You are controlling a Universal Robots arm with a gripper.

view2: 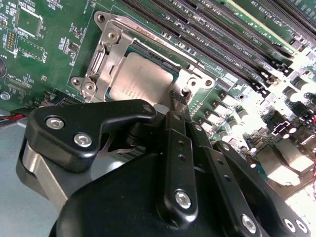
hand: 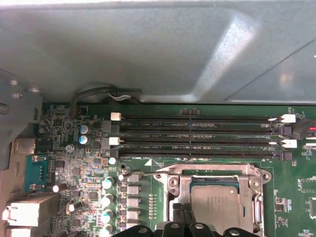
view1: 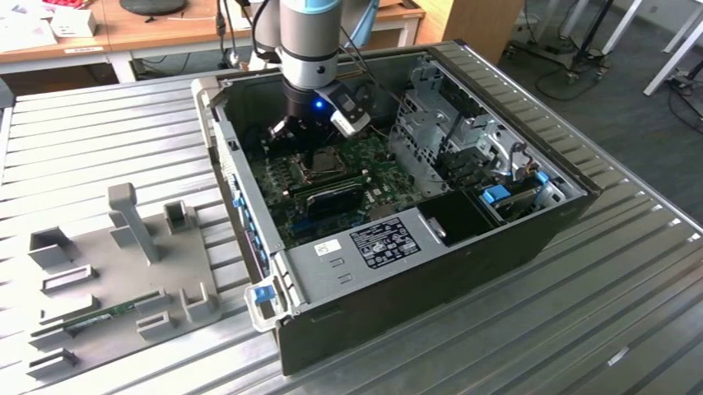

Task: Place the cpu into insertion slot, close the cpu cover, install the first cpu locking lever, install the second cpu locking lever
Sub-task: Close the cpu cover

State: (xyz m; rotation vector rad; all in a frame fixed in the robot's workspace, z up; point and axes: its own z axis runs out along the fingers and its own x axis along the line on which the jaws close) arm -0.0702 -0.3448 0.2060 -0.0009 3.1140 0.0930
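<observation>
Ribbed metal tabletop [view1: 571, 329] carries the open computer case [view1: 462, 288] and, at the exterior view's left, a grey fixture plate [view1: 165, 267]; wooden desks [view1: 165, 33] and grey floor [view1: 615, 90] lie far behind. Inside, the gripper [view2: 177, 101], fingers together, hangs at the edge of the cpu cover [view2: 106, 59], which lies lowered over the cpu [view2: 145, 79] seated in the insertion slot [hand: 215, 185].

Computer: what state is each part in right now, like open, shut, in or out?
Case: lying on its side, open on top.
Cpu: seated in the slot.
Cover: down flat, framing the cpu.
Tool: low at the cover's edge.
</observation>
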